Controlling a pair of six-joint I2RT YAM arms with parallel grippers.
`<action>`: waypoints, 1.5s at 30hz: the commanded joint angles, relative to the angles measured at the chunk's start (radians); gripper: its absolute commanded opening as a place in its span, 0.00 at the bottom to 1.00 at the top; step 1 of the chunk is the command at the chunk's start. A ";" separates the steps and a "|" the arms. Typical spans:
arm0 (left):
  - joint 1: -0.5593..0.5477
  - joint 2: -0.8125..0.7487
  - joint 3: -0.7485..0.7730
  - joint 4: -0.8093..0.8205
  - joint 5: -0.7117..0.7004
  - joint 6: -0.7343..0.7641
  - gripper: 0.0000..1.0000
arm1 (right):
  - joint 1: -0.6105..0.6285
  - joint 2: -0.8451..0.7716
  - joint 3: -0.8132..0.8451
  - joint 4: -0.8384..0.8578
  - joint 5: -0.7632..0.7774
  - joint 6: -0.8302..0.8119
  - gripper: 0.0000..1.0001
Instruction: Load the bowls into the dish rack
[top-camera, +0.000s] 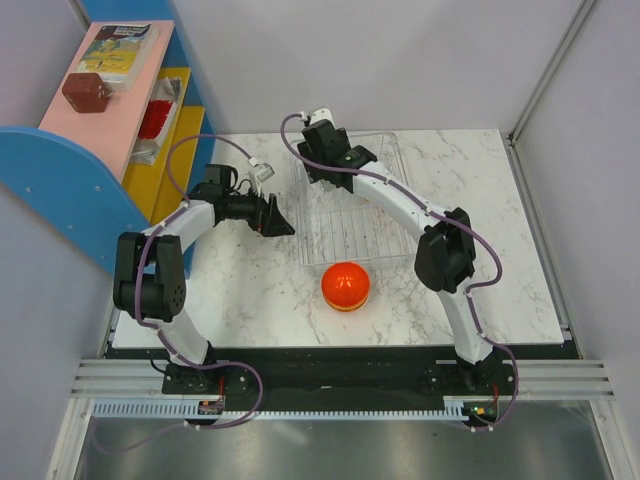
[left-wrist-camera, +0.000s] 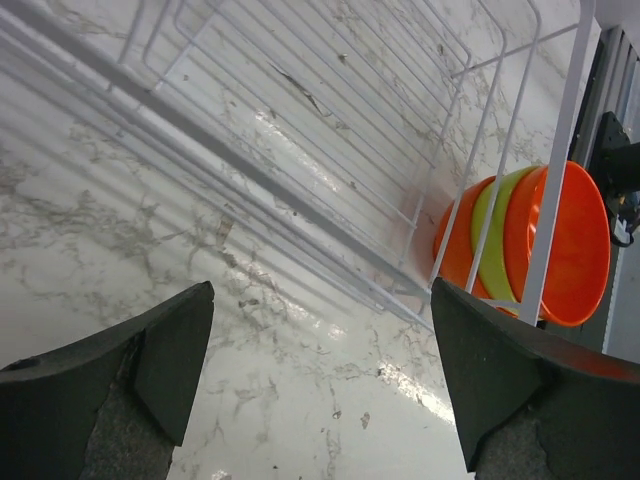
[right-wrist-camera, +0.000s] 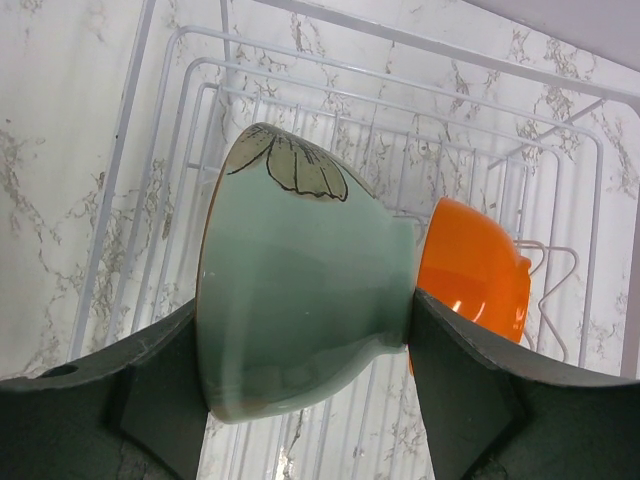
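The wire dish rack (top-camera: 350, 205) stands at the table's middle back and also shows in the right wrist view (right-wrist-camera: 180, 150) and the left wrist view (left-wrist-camera: 330, 110). My right gripper (right-wrist-camera: 305, 305) is shut on a pale green bowl (right-wrist-camera: 300, 260) with a leaf pattern, held on its side above the rack's wires. In the top view the right gripper (top-camera: 318, 138) is over the rack's far left corner and hides that bowl. A stack of orange and lime bowls (top-camera: 345, 285) sits right side up on the table just outside the rack's near edge (left-wrist-camera: 540, 240) (right-wrist-camera: 472, 268). My left gripper (left-wrist-camera: 320, 290) (top-camera: 284, 222) is open and empty beside the rack's left side.
A blue and yellow shelf unit (top-camera: 95, 165) stands at the left with packets and a brown block on its pink top. Grey walls close in the table at the back and on the right. The marble table (top-camera: 480, 280) ends at a black strip by the arm bases.
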 joint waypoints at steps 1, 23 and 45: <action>0.043 -0.018 -0.008 0.059 0.048 -0.037 0.95 | 0.011 0.008 0.041 0.062 0.060 -0.020 0.00; 0.071 -0.057 -0.016 0.073 0.061 -0.046 0.96 | 0.048 0.100 0.050 0.066 0.034 -0.010 0.00; 0.075 -0.061 -0.019 0.073 0.061 -0.041 0.96 | 0.025 0.160 0.035 0.051 -0.202 0.067 0.00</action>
